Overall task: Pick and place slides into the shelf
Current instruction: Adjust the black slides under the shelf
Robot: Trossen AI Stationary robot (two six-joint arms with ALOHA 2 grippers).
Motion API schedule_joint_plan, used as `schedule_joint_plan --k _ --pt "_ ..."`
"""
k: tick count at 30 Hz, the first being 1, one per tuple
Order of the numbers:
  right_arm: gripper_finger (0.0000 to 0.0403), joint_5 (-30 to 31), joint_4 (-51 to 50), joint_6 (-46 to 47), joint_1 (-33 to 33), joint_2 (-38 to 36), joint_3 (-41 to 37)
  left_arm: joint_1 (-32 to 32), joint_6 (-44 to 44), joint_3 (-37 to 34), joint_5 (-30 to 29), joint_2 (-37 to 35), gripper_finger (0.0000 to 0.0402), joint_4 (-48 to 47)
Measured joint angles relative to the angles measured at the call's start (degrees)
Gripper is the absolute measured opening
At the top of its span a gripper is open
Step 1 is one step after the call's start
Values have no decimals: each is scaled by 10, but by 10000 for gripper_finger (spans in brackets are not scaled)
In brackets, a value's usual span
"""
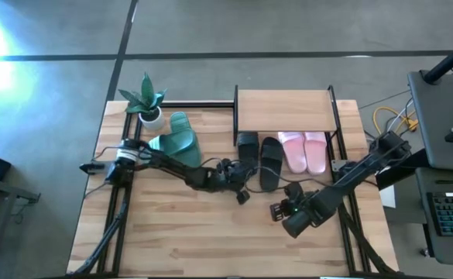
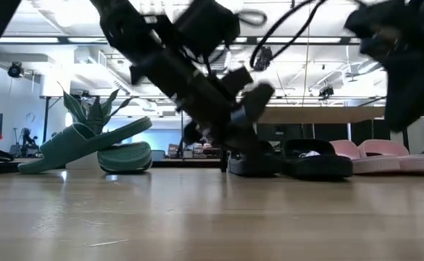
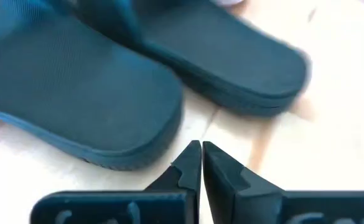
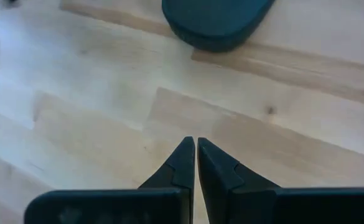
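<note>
Four slides side by side at shelf's front edge; two stacked left (beside plant).

2 black slides at shelf's front edge

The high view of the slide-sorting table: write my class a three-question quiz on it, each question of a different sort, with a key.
1. True or false: the pink slides lie under the shelf.
2. Which pair lies beside the plant? A black, B teal, C pink.
3. Fill in: the left gripper, shut and empty, is at the heels of the ____ slides.

Key:
1. True; their heels stick out from under the top board.
2. B; the teal slides lie off to the shelf's left.
3. Black. The right gripper, also shut, hangs over bare table.
</note>
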Motion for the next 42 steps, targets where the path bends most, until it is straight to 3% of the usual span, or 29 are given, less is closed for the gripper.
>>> schedule_joint_plan --k 5,18,25,34,37,40,42 --pt "13 4 66 -39 -35 34 -30 -37 0 -4 2 -23 1 -15" --pt "13 65 79 -134 -150 42 -72 -85 -1 -4 -18 -31 1 -27" --pt "13 86 80 -167 -150 1 -67 -46 -1 -4 -55 -23 1 -21" --pt "13 98 76 -186 -139 -54 -58 31 4 -6 -28 -16 1 -21" --pt "13 82 34 -170 -129 -78 -57 46 5 -6 -14 -16 1 -19" --pt "13 15 -25 -124 -121 -86 -70 45 15 -8 -10 -19 1 -20" --pt "13 -30 -3 -126 -118 -87 -91 38 16 -8 6 -23 1 -15"
